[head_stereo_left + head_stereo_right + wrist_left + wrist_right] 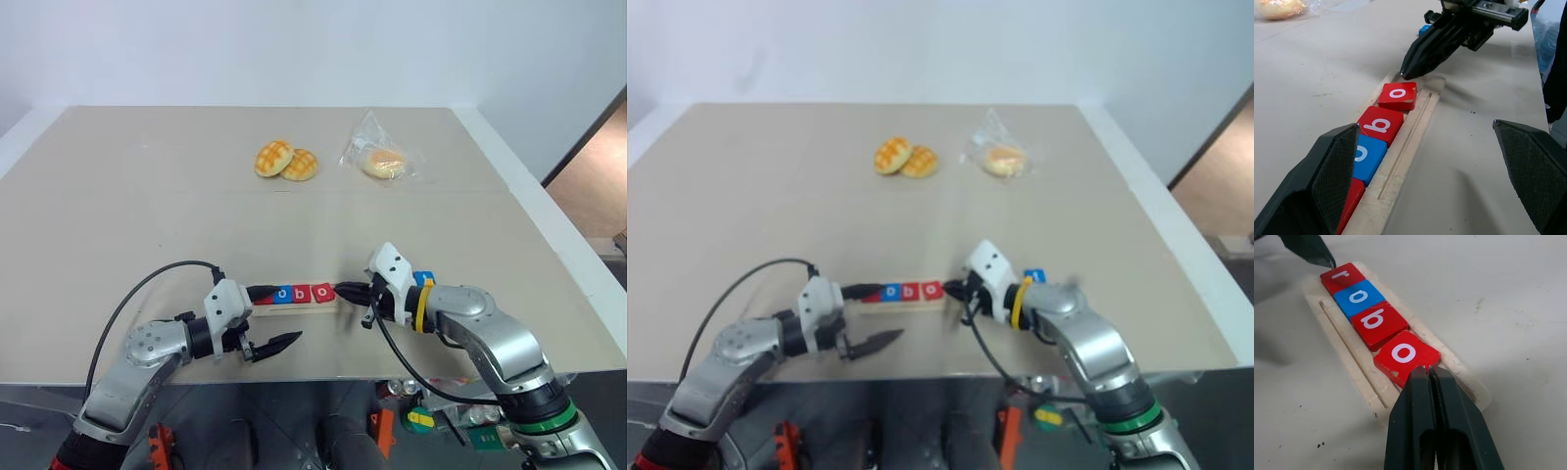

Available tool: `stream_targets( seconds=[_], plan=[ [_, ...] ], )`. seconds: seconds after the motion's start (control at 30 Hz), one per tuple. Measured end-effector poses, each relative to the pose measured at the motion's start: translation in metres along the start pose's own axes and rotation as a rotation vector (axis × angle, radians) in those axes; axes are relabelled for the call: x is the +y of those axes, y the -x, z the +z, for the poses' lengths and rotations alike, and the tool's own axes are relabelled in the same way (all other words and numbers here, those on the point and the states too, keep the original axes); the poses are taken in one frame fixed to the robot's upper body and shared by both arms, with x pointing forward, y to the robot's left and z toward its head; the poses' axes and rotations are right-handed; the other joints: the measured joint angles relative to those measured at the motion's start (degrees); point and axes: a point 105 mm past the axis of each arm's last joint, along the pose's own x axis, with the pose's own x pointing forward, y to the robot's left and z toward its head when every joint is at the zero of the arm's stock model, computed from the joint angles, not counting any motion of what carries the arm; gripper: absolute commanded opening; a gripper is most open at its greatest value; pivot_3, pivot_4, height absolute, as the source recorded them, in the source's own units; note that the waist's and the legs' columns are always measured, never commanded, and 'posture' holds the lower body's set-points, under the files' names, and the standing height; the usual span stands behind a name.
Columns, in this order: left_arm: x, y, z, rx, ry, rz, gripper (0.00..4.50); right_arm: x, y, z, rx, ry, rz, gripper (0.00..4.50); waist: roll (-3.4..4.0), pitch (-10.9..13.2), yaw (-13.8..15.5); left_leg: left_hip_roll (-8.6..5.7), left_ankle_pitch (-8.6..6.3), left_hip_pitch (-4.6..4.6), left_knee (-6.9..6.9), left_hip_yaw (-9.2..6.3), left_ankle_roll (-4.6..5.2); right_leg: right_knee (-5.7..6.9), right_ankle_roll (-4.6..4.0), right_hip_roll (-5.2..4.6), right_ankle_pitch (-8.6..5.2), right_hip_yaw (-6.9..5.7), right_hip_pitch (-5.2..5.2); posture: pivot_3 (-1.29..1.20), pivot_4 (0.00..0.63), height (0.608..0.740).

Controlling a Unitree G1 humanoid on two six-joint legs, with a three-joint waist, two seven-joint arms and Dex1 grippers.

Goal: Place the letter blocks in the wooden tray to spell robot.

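The wooden tray (312,308) lies near the table's front edge. On it sit a red r (1342,276), a blue o (1358,295), a red b (1376,321) and a red o (1405,355); the last sits slightly askew. My right gripper (340,290) is shut with nothing in it, its tip against the near edge of that red o at the tray's right end. The blue t block (423,279) lies on the table just behind the right wrist. My left gripper (284,313) stands open at the tray's left end, one finger over the r, the other in front of the tray.
Two golden melon buns (286,161) and a bun in a clear bag (380,161) lie far back on the beige table (147,215). The table's front edge runs just under both grippers. A black cable (147,284) loops above the left arm.
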Motion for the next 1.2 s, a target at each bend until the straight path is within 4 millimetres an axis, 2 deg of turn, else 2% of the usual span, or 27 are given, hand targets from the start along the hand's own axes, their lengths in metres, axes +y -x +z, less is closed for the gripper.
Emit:
stream_targets(
  seconds=[0.53, 0.7, 0.9, 1.2],
  plan=[
    [0.001, -0.001, 0.001, -0.002, -0.005, 0.001, 4.50, 0.006, -0.006, 0.001, -0.021, -0.034, 0.019, 0.04, 0.00, 0.00, 0.00, 0.00, 0.00, 0.00, 0.00, 0.00, 0.00, 0.00, 0.00, 0.01, 0.00, 0.00, 0.00, 0.00, 0.150, 0.740],
    [0.001, -0.001, 0.002, -0.004, -0.008, -0.002, 4.50, -0.003, -0.003, 0.007, -0.030, -0.014, -0.015, 0.04, 0.00, 0.00, 0.01, -0.01, 0.00, 0.00, 0.01, 0.01, 0.00, 0.00, 0.01, -0.01, 0.01, 0.00, 0.01, 0.00, 0.150, 0.740],
    [0.001, -0.002, 0.002, -0.003, -0.006, -0.002, 4.50, -0.017, 0.003, 0.000, 0.003, -0.004, -0.065, 0.04, 0.00, 0.00, -0.02, 0.01, 0.00, 0.00, 0.00, 0.00, 0.00, 0.00, 0.00, 0.02, 0.00, 0.01, -0.01, 0.00, 0.150, 0.740],
    [0.001, -0.002, 0.001, -0.002, -0.006, -0.002, 4.50, -0.006, -0.002, -0.009, 0.017, -0.001, -0.033, 0.04, 0.00, 0.00, -0.01, 0.00, 0.00, 0.00, 0.01, 0.02, 0.00, 0.00, 0.01, 0.01, 0.01, 0.03, 0.00, 0.00, 0.150, 0.740]
  ],
)
